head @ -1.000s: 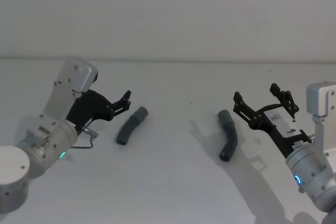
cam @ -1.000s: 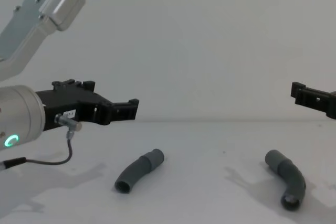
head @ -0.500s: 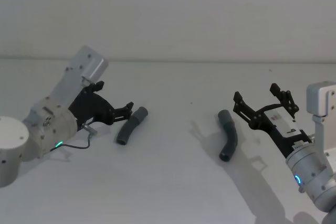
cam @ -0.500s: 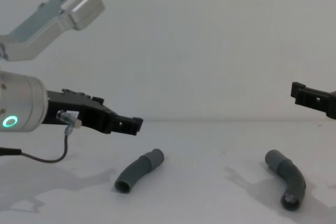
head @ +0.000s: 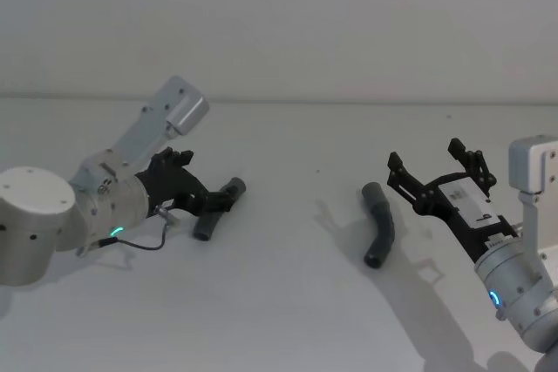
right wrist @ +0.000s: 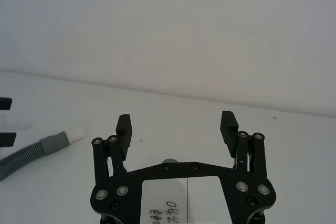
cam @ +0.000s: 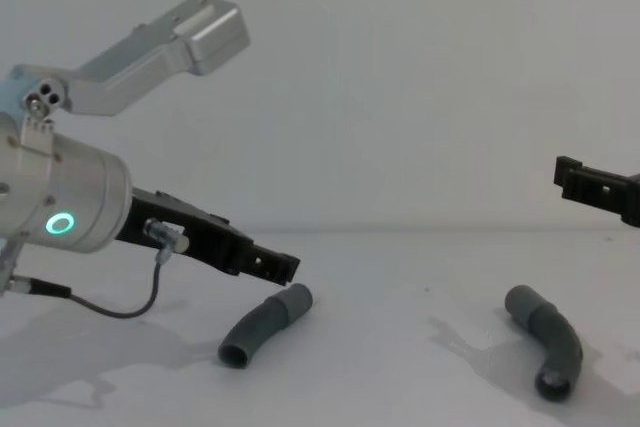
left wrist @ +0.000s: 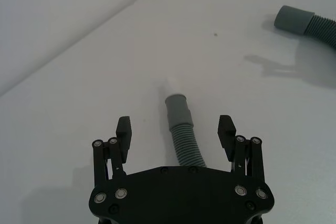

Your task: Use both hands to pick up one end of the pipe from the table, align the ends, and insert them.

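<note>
Two dark grey bent pipe pieces lie on the white table [head: 288,302]. The left piece [head: 204,228] [cam: 262,327] has a ribbed middle [left wrist: 185,140] and a cuff with a short white collar [left wrist: 170,84]. My left gripper [head: 218,200] [cam: 275,265] [left wrist: 175,127] is open and low over this piece, one finger on each side of the ribbed part near the cuff. The right piece [head: 380,226] [cam: 548,339] lies free. My right gripper [head: 425,154] [right wrist: 176,121] hovers open above and to the right of it, holding nothing.
A pale grey wall [head: 279,23] rises behind the table's far edge. A thin black cable [cam: 110,309] loops under the left wrist. White surface stretches between the two pipe pieces [head: 296,215].
My left gripper has swung down and to the right, from beside the left pipe piece to straddling it. The right arm and both pipe pieces have stayed put.
</note>
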### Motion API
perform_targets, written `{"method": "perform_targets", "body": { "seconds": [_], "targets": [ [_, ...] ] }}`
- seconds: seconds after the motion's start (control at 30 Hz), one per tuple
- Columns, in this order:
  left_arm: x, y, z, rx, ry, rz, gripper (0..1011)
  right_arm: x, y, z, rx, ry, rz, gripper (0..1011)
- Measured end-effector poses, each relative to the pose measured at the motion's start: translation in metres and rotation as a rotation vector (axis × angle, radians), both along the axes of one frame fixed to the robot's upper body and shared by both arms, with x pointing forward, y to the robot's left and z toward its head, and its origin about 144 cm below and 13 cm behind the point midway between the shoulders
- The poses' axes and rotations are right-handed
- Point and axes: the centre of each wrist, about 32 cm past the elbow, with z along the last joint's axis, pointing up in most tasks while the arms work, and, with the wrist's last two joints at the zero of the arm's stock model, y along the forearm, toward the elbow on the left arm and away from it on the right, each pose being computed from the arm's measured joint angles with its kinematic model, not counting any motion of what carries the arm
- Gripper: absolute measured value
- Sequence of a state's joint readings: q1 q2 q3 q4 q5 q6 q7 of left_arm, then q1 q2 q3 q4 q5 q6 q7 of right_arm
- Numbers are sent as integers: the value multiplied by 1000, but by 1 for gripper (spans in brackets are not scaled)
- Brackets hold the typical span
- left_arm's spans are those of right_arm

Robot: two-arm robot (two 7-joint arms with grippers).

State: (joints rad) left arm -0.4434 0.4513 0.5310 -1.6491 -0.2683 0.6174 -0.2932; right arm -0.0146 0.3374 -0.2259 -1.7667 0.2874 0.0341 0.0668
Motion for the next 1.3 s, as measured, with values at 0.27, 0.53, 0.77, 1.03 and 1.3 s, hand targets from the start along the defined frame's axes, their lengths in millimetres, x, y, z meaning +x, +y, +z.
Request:
{"method": "perform_targets", "body": {
  "seconds": [0.27,0.53,0.77,1.03,1.3],
  "targets": [
    [5,-9,-3,0,37,15,1000,0,0,0,0,0,0,1002],
    [8,-18,-6,-21,57,53,1000,0,0,0,0,0,0,1002],
    [11,-22,-10,-42,79,95,1000,0,0,0,0,0,0,1002],
    [16,-24,-13,-47,107,126,1000,0,0,0,0,0,0,1001],
    [22,-24,-15,-32,117,135,1000,0,0,0,0,0,0,1002]
  ]
}}
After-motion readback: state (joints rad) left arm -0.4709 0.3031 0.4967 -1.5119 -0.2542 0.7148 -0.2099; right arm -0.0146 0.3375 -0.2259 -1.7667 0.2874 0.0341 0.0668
